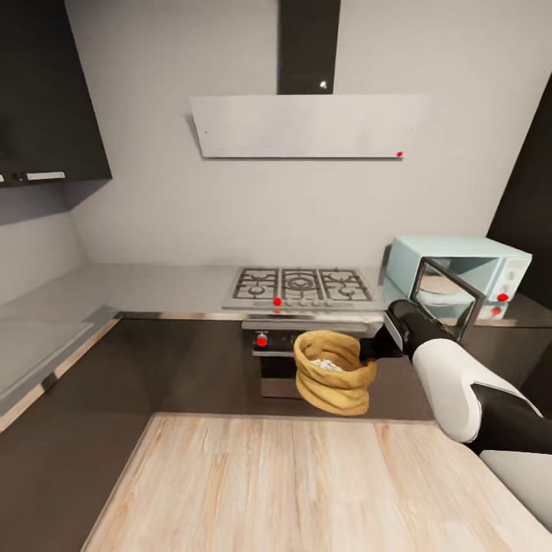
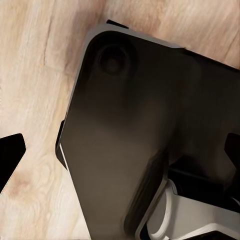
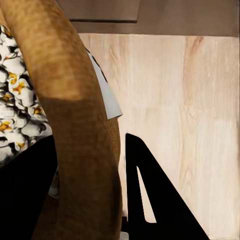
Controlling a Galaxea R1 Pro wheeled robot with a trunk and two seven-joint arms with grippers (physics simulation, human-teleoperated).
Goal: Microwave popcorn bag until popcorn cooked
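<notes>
My right gripper (image 1: 373, 349) is shut on the rolled rim of the tan popcorn bag (image 1: 333, 372) and holds it in the air in front of the oven, below counter height. White popcorn (image 1: 326, 366) lies inside the bag. In the right wrist view the rim of the popcorn bag (image 3: 80, 125) runs between my two black fingers (image 3: 147, 200), with puffed white and yellow popcorn (image 3: 15, 100) behind it. The pale-blue microwave (image 1: 491, 264) stands on the countertop (image 1: 153, 287) at the right, its dark glass door (image 1: 448, 295) swung open towards me. My left gripper (image 2: 120, 155) hangs open over my own dark base.
A steel gas hob (image 1: 299, 285) sits in the countertop left of the microwave, with a built-in oven (image 1: 264, 341) below and a range hood (image 1: 307, 126) above. Dark cabinets (image 1: 46, 92) hang at the upper left. A light wood floor (image 1: 268, 483) lies in front.
</notes>
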